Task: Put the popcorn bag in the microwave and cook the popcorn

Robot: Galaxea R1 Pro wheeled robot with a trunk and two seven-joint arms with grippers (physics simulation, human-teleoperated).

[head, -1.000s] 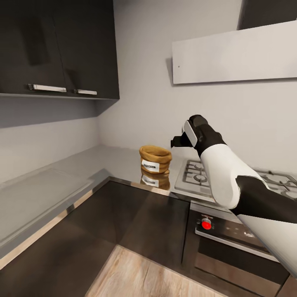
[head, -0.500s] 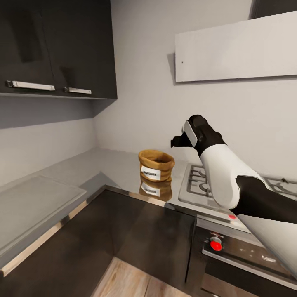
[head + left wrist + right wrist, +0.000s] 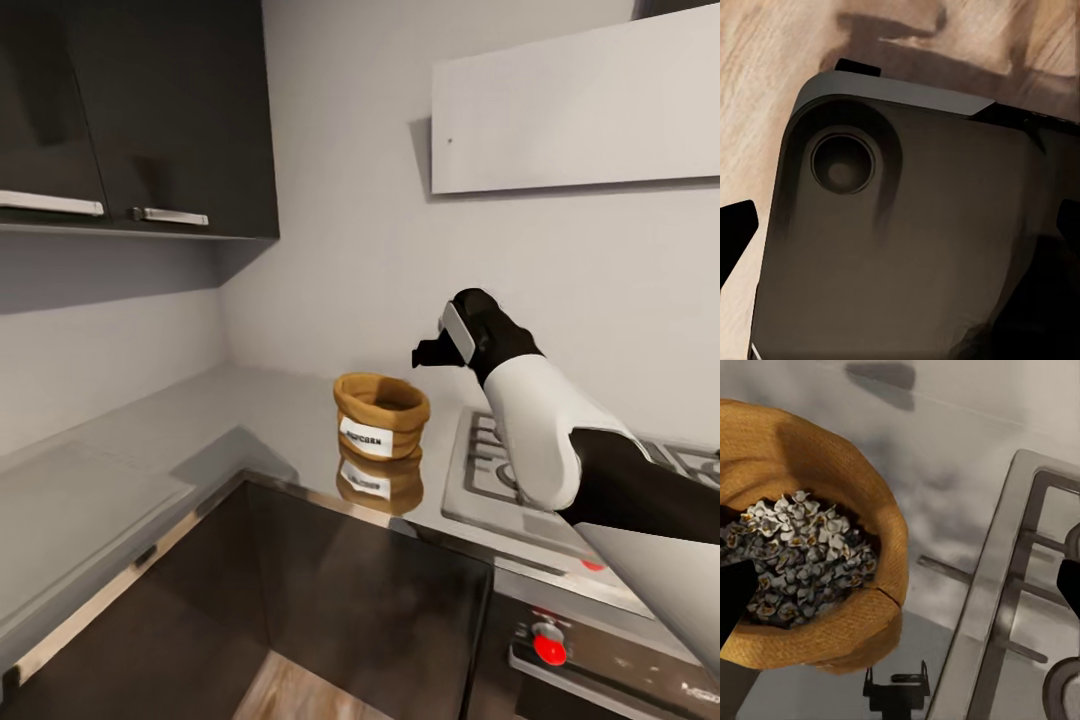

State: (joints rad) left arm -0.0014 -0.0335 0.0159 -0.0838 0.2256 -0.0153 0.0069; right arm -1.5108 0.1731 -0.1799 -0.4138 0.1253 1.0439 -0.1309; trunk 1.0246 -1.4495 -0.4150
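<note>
The golden-tan popcorn bag (image 3: 382,415) stands upright on the grey metal countertop (image 3: 250,415), its white label facing me and its reflection showing below it. My right gripper (image 3: 425,354) hangs in the air above the bag's right rim, apart from it. In the right wrist view the bag (image 3: 810,465) lies open with pale kernels inside, and the right gripper (image 3: 901,592) is open, its dark fingertips (image 3: 735,600) at the picture's two edges. My left gripper (image 3: 900,229) is open over the robot's dark base and the wood floor. The microwave is out of view.
A grey gas hob (image 3: 500,470) with black grates sits just right of the bag, over a dark oven with a red knob (image 3: 550,648). A white slanted hood (image 3: 580,110) and dark upper cabinets (image 3: 150,110) hang above. The countertop turns a corner to the left.
The whole head view has shifted: the camera has come closer to the counter corner. The bag stands where it was. The right arm holds nearly the same pose.
</note>
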